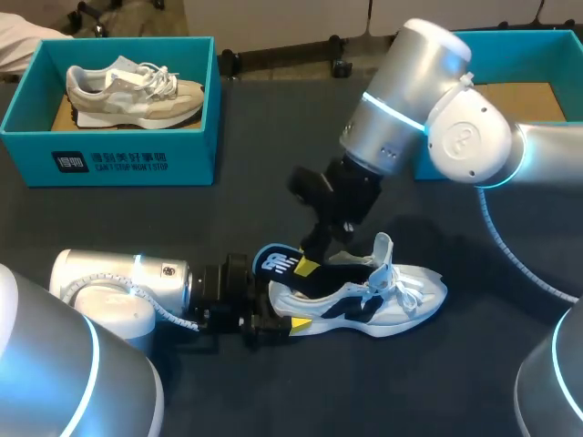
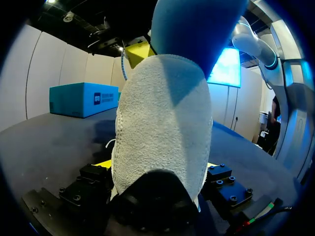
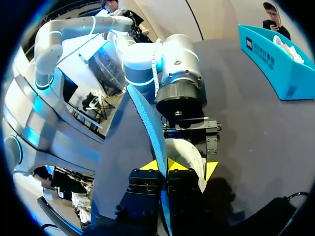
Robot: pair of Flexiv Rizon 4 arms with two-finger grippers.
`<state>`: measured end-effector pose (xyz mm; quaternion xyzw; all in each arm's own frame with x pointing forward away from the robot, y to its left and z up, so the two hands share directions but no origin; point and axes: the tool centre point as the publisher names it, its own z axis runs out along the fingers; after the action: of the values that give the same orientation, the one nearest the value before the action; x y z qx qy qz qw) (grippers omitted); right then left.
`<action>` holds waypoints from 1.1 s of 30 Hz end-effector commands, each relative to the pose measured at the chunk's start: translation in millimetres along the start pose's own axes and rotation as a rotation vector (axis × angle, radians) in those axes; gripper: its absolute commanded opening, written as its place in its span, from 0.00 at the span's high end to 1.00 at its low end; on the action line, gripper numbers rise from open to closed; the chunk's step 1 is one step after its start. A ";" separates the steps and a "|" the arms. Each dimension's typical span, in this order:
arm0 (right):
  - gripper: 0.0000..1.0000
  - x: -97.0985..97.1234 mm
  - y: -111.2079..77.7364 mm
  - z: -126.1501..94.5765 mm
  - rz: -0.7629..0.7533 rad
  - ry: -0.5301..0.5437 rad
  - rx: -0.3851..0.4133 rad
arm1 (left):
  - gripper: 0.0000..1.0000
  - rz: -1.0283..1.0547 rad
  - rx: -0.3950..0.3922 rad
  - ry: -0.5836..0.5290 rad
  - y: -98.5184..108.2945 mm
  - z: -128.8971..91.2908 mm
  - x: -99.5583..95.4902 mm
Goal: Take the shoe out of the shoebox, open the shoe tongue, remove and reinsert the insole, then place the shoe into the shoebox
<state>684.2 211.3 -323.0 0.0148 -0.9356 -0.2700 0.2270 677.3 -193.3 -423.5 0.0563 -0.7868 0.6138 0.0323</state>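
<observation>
A white, blue and black shoe (image 1: 383,296) lies on its sole on the dark table, toe to the right. My left gripper (image 1: 271,316) holds its heel (image 2: 162,123) from the left, fingers wide apart on both sides. A blue insole (image 1: 278,264) sticks up out of the shoe's opening at the heel end. My right gripper (image 1: 310,264) comes down from above and is shut on that insole. In the right wrist view the insole's thin edge (image 3: 147,118) runs between that gripper's (image 3: 163,167) yellow tips, with the white heel (image 3: 189,155) just beyond.
A teal shoebox (image 1: 109,159) at the back left holds a beige sneaker (image 1: 132,91). A second teal box (image 1: 547,41) stands at the back right, partly behind my right arm. Bare dark table lies in front of the shoe.
</observation>
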 end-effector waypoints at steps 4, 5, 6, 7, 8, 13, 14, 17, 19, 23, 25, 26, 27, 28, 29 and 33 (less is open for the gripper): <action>1.00 -6.9 19.6 -6.5 -0.021 0.037 0.003 | 1.00 -0.001 -0.003 0.000 6.2 -0.6 -1.5; 1.00 -5.9 23.0 -10.1 -0.009 0.031 0.023 | 1.00 -0.001 -0.003 0.000 6.2 -0.6 -1.5; 1.00 -5.9 23.0 -10.1 -0.009 0.031 0.023 | 1.00 -0.001 -0.003 0.000 6.2 -0.6 -1.5; 1.00 -5.9 23.0 -10.1 -0.009 0.031 0.023 | 1.00 -0.001 -0.003 0.000 6.2 -0.6 -1.5; 1.00 -5.9 23.0 -10.1 -0.009 0.031 0.023 | 1.00 -0.001 -0.003 0.000 6.2 -0.6 -1.5; 1.00 -5.9 23.0 -10.1 -0.009 0.031 0.023 | 1.00 -0.001 -0.003 0.000 6.2 -0.6 -1.5; 1.00 -5.9 23.0 -10.1 -0.009 0.031 0.023 | 1.00 -0.001 -0.003 0.000 6.2 -0.6 -1.5; 1.00 -5.9 23.0 -10.1 -0.009 0.031 0.023 | 1.00 -0.001 -0.003 0.000 6.2 -0.6 -1.5; 1.00 -5.9 23.0 -10.1 -0.009 0.031 0.023 | 1.00 -0.001 -0.003 0.000 6.2 -0.6 -1.5; 1.00 -5.1 41.2 -17.2 -0.025 0.033 -0.023 | 1.00 -0.001 -0.003 0.000 6.2 -0.6 -1.5; 1.00 -0.7 50.6 -29.2 -0.023 0.033 -0.055 | 1.00 -0.001 -0.003 0.000 6.2 -0.6 -1.5; 1.00 1.4 53.8 -33.1 -0.039 0.040 -0.077 | 1.00 -0.001 -0.003 0.000 6.2 -0.6 -1.5; 1.00 4.3 59.4 -39.8 -0.040 0.048 -0.084 | 1.00 -0.001 -0.003 0.000 6.2 -0.6 -1.5; 1.00 7.2 64.7 -45.1 -0.049 0.057 -0.090 | 1.00 -0.001 -0.003 0.000 6.2 -0.6 -1.5; 1.00 8.6 68.3 -50.2 -0.045 0.069 -0.110 | 1.00 -0.001 -0.003 0.000 6.2 -0.6 -1.5; 1.00 11.9 80.1 -64.4 -0.062 0.089 -0.133 | 1.00 -0.001 -0.003 0.000 6.2 -0.6 -1.5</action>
<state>705.4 250.5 -237.1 0.0358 -0.9034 -0.3384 0.2607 677.3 -193.3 -423.4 0.0563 -0.7868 0.6138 0.0323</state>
